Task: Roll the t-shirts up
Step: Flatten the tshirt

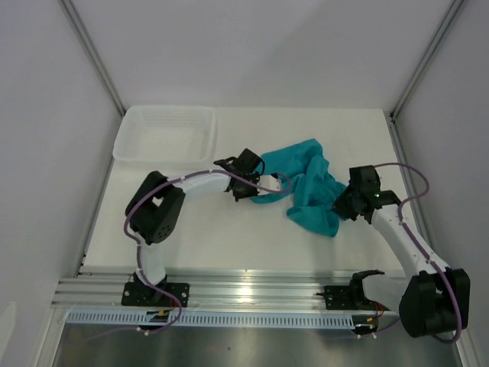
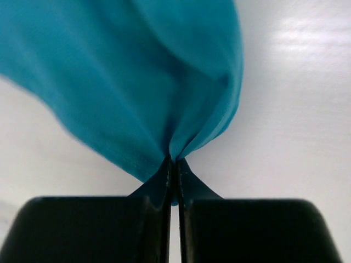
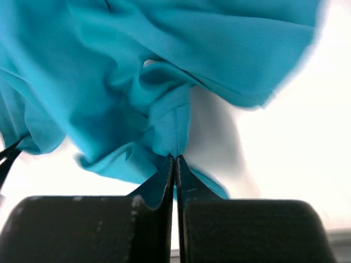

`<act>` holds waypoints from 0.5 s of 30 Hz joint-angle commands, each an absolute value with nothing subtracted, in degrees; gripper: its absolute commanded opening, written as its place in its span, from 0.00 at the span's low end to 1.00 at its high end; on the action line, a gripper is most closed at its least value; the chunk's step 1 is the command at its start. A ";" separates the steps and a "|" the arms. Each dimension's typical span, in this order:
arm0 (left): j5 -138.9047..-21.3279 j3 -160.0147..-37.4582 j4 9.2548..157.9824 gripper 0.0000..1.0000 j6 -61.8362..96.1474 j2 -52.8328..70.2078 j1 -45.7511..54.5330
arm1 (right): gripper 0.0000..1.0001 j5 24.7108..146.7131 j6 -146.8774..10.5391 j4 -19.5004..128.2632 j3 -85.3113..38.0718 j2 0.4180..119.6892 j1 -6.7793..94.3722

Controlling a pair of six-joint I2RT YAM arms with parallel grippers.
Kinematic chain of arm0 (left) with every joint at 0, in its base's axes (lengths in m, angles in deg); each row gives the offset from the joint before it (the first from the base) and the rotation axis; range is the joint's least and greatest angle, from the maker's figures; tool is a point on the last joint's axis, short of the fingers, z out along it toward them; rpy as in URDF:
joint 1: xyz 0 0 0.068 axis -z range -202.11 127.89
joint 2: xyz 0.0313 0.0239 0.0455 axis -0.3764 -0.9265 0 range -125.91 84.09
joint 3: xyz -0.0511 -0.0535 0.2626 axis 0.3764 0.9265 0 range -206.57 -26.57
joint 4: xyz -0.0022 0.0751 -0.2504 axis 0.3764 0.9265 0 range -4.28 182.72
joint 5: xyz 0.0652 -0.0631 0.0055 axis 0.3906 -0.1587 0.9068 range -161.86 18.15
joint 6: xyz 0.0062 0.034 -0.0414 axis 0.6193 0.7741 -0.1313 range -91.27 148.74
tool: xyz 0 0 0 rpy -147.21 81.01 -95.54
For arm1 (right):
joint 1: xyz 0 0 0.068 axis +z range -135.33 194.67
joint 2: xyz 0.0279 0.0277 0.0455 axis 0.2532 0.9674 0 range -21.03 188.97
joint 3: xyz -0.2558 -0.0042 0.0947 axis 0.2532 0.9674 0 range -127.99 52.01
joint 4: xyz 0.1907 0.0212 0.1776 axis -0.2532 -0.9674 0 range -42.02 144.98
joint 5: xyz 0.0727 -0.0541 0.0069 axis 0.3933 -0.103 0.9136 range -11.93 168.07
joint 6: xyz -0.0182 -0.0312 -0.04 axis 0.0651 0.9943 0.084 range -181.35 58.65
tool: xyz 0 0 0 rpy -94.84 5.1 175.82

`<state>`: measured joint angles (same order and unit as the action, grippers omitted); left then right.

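A teal t-shirt (image 1: pixel 309 187) lies crumpled on the white table, between the two arms. At its left edge my left gripper (image 1: pixel 260 174) is shut on a pinch of the cloth; in the left wrist view the t-shirt (image 2: pixel 137 82) gathers into the closed left gripper (image 2: pixel 174 161). On the t-shirt's right side my right gripper (image 1: pixel 341 205) is shut on another fold, and the right wrist view has the bunched t-shirt (image 3: pixel 137 82) drawn into the closed right gripper (image 3: pixel 174 158). The neck label is hidden.
A white plastic tray (image 1: pixel 164 131) stands at the back left of the table (image 1: pixel 229 237). Grey walls with metal posts close in the back and sides. A metal rail (image 1: pixel 244 290) with the arm bases runs along the near edge.
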<state>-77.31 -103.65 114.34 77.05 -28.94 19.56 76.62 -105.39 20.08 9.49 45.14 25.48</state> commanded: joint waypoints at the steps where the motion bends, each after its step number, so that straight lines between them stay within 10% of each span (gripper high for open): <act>1: -75.45 -101.46 112.88 0.01 70.14 -14.15 12.89 | 0.00 72.63 -102.58 11.05 1.15 37.62 23.03; 15: -83.10 -118.31 136.78 0.01 67.41 16.77 2.78 | 0.00 67.53 -98.89 -7.95 -35.32 29.77 22.84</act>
